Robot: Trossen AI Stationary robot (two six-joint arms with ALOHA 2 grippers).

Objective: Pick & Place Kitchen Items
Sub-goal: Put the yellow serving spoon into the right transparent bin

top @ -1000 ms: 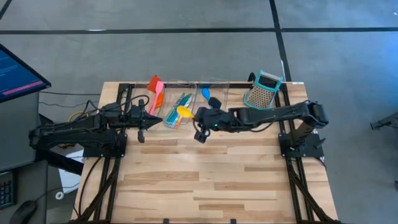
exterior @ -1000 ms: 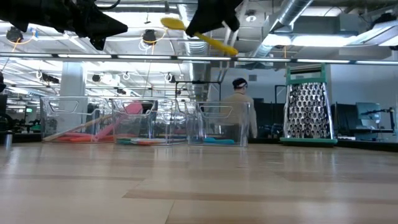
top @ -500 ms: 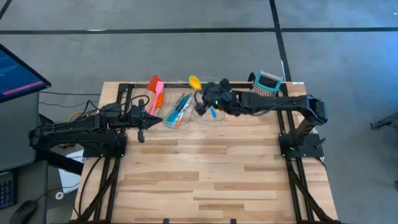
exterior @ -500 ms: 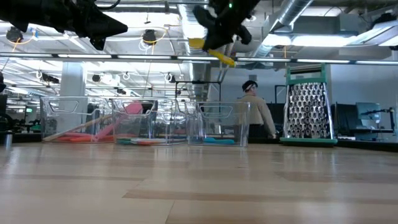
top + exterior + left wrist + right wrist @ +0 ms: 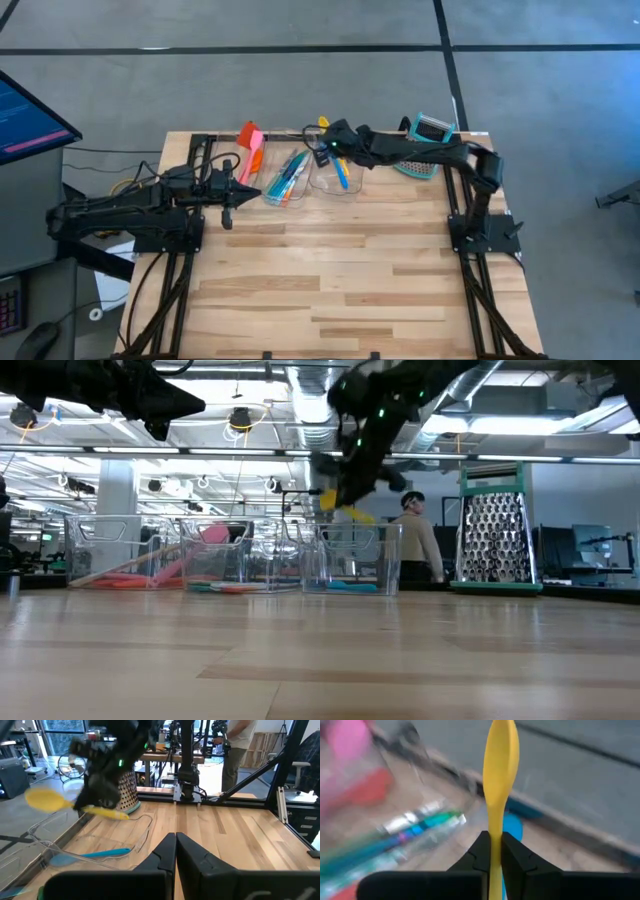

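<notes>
one yellow spoon [image 5: 498,780] pinched in the right gripper [image 5: 490,851]; no legible writing

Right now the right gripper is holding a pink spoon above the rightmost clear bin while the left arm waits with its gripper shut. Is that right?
Not quite: the spoon is yellow, not pink. The right wrist view shows the right gripper shut on the yellow spoon, and the high view puts it over the rightmost clear bin. The rest holds: the left gripper waits shut at the table's left.
</notes>
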